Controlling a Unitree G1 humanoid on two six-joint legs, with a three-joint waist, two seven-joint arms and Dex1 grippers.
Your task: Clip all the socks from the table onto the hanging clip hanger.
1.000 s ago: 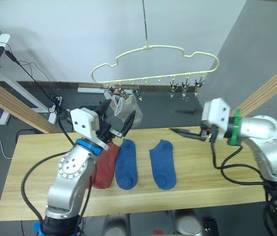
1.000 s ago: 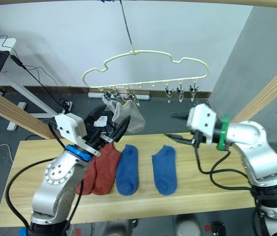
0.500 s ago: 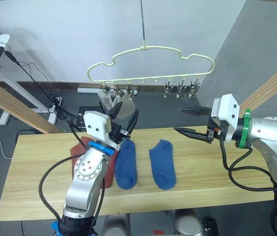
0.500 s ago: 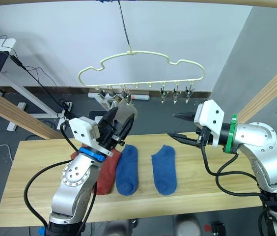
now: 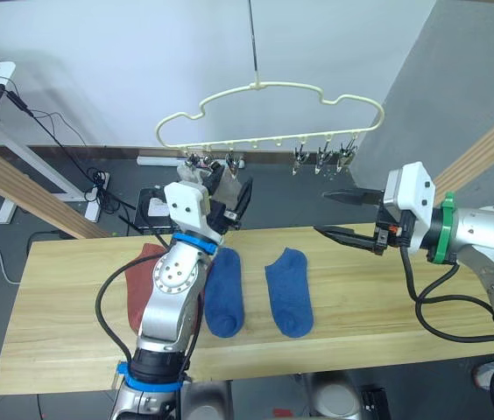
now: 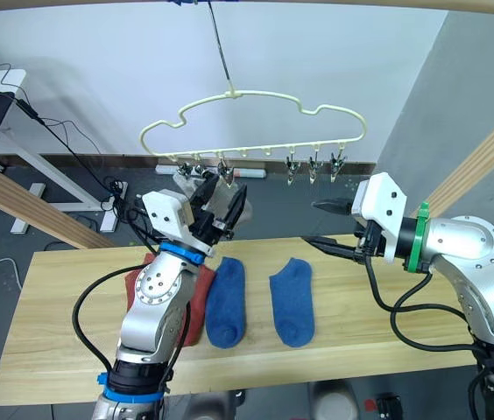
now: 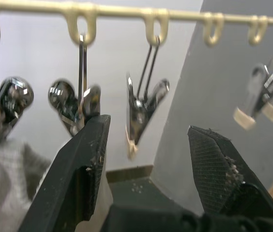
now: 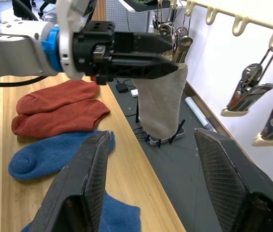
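The cream clip hanger hangs above the table's far edge. Light grey socks hang from its left clips. My left gripper is raised to those clips and open. In the left wrist view its fingers stand on either side of a bare metal clip, with grey knit beside them. Two rust-red socks and two blue socks lie flat on the table. My right gripper is open and empty, pointing left, right of the blue socks and below the hanger's right clips.
Slanted wooden poles cross at the left and right. Cables and a power strip lie on the floor behind the table. Bare wood lies on the table's left and right ends.
My left gripper has moved from above the red socks to the hanger's left clips. My right gripper has lifted a little. The hanger has swung slightly.
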